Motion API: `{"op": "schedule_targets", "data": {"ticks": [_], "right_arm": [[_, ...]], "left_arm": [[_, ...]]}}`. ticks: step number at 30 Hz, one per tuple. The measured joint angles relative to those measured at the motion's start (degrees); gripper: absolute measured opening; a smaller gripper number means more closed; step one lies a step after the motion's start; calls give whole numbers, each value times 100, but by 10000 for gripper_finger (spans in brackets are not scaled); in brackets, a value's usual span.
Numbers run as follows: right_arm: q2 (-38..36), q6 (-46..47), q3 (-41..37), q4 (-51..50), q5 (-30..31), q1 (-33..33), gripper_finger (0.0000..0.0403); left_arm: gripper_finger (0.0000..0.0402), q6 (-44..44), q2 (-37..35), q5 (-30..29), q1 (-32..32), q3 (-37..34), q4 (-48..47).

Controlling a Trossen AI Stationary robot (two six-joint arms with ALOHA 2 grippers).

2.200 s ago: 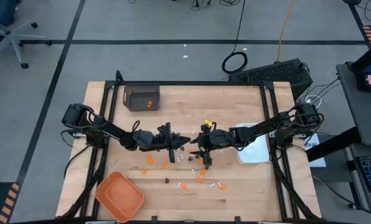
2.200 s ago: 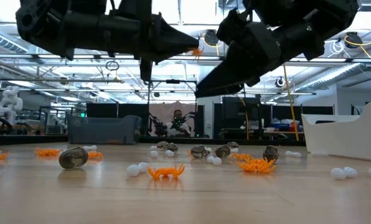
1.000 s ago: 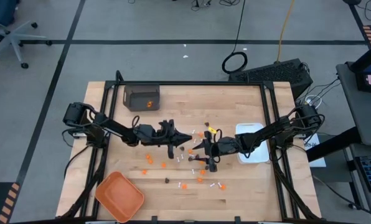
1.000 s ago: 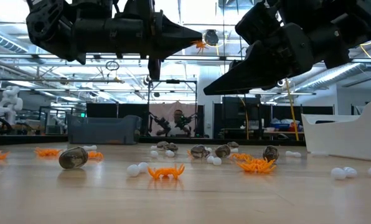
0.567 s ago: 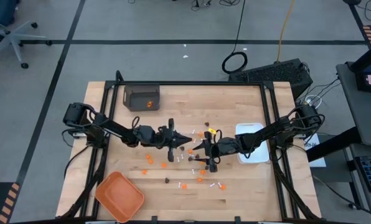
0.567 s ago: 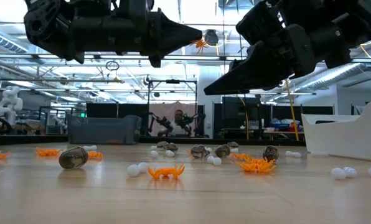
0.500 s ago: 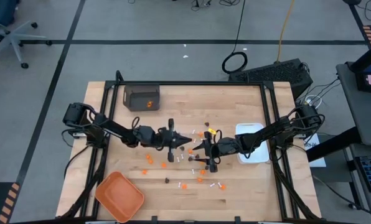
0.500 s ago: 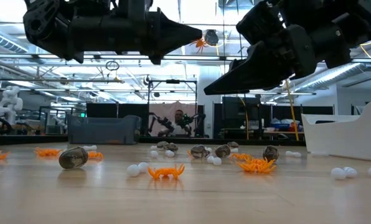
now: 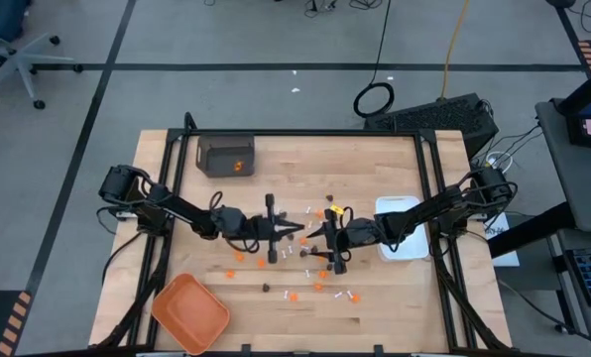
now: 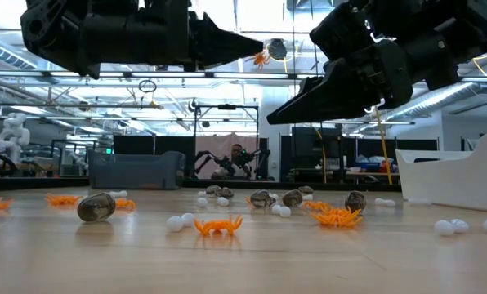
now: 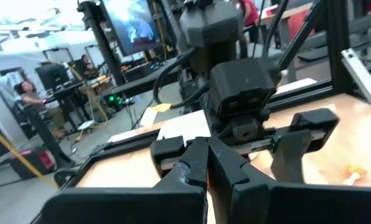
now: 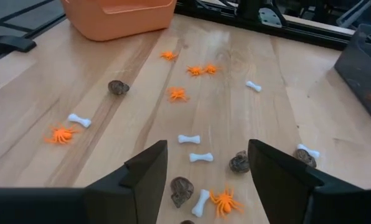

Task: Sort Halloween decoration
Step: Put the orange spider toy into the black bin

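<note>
Tiny orange spiders [image 12: 178,94], dark brown bits [image 12: 118,87] and white bone sticks [image 12: 188,139] lie scattered on the wooden table's middle [image 9: 295,268]. My left gripper [image 10: 258,54] is high above them, shut on one orange spider [image 10: 263,57]. It also shows at the table's middle in the high view [image 9: 299,228]. My right gripper [image 12: 207,180] hovers open and empty just to the right [image 9: 312,241], its fingers standing over a few pieces without touching them. My left gripper pinches the orange spider between its two fingertips; only a sliver of orange [image 11: 207,178] shows between them. The fingers lie about level, pointing toward the table's right. The spider's legs [image 10: 264,59] stick out past the tips, lifted well clear of the table.
An orange tray [image 9: 189,312] stands at the near left corner. A white rectangular dish [image 9: 405,230] stands at the right, behind my right gripper. A dark grey box [image 9: 226,156] with something orange inside stands at the far left. People and equipment show beyond the table.
My left gripper has rolled about its wrist and drawn slightly toward the table's near edge, staying shut on the orange spider, which stays high above the table. My right gripper has drawn back slightly to the right and turned a little, staying open.
</note>
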Motion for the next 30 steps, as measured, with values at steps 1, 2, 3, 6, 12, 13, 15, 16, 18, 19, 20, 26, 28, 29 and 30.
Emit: {"op": "schedule_targets", "data": {"ticks": [1,2,3,6,12,13,15,16,18,19,20,26,28,29,30], "right_arm": [[0,-6,0,-6,0,0,208],[0,-21,0,-15,0,0,208],[2,-35,0,-18,0,0,208],[2,-97,0,-34,0,0,208],[2,-107,0,-88,0,-2,208],[4,-106,0,-98,0,-2,208],[4,-105,0,-127,0,-2,208],[4,-105,0,-144,0,-2,208],[4,-105,0,-181,0,-2,208],[4,-105,0,-181,0,-2,208],[4,-105,0,-183,0,-2,208],[4,-112,0,-183,1,-58,208],[4,-97,0,-220,0,-75,208],[4,-77,0,-244,2,-79,208],[4,-64,0,-258,2,-81,208]], "left_arm": [[0,-28,0,-85,0,0,-41],[0,-138,1,-181,0,0,-58],[0,-302,4,-259,0,0,-57],[0,-895,4,-480,15,0,-45],[0,-1069,-406,-678,96,0,-617],[0,-1070,-556,-694,124,0,-855],[0,-1074,-894,-709,211,0,-1333],[0,-1121,-1079,-743,260,0,-1578],[0,-1316,-1477,-845,386,0,-2170],[0,-1438,-1682,-863,468,0,-2477],[0,-1595,-1895,-870,566,0,-2804],[0,-3005,-3031,-1132,1483,0,-5108],[0,-3095,-3254,-1139,1810,0,-5692],[0,-3136,-3319,-1139,1975,0,-5929],[0,-3152,-3369,-1137,2153,0,-6141]]}}
